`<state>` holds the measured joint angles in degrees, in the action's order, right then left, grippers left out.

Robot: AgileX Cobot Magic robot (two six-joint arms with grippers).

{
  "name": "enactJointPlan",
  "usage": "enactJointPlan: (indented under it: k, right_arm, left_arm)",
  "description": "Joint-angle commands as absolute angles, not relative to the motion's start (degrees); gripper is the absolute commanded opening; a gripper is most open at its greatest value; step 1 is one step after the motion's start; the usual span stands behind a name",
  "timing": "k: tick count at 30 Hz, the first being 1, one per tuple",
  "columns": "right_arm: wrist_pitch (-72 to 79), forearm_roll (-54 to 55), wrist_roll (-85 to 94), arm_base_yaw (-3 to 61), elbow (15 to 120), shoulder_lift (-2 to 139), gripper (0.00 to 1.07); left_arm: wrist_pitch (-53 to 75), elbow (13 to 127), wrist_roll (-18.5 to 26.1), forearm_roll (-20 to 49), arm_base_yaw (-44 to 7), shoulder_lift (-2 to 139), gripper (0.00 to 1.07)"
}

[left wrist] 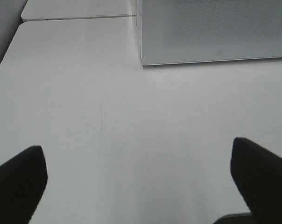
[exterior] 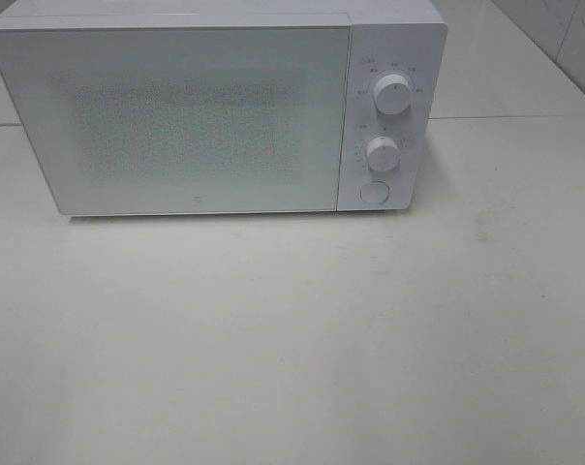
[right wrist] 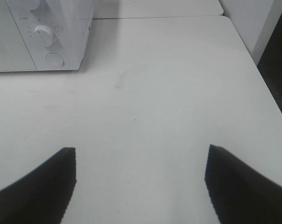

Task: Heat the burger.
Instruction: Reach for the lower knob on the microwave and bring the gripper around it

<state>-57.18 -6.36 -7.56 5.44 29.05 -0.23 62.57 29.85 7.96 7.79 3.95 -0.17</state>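
Note:
The burger is out of view in all three views. A white microwave (exterior: pixel 215 107) stands at the back of the white table (exterior: pixel 292 339) with its door shut. Neither arm shows in the exterior high view. The left wrist view has my left gripper (left wrist: pixel 138 172) open above bare tabletop, with the microwave's lower left corner (left wrist: pixel 143 60) ahead of it. My right gripper (right wrist: pixel 140 179) is open too, nothing between its fingers, and the microwave's control panel (right wrist: pixel 50 39) lies ahead of it.
The control panel carries two round knobs (exterior: pixel 394 94) (exterior: pixel 382 152) and a round door button (exterior: pixel 374 192). A second table (left wrist: pixel 75 9) abuts at the back. The table's right edge (right wrist: pixel 260 70) drops to a dark floor beside a white wall.

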Motion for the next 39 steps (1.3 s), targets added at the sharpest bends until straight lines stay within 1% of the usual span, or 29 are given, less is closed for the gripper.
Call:
enactJointPlan:
  k: [1, 39]
  right_arm:
    - [-57.07, -6.30, -7.16, 5.27, 28.93, -2.01, 0.75]
    - [-57.07, -6.36, -7.28, 5.27, 28.93, -2.01, 0.75]
  left_arm:
    - [61.65, 29.74, 7.51, 8.02, 4.24, -1.66, 1.00]
    - [61.65, 29.74, 7.51, 8.02, 4.24, -1.66, 1.00]
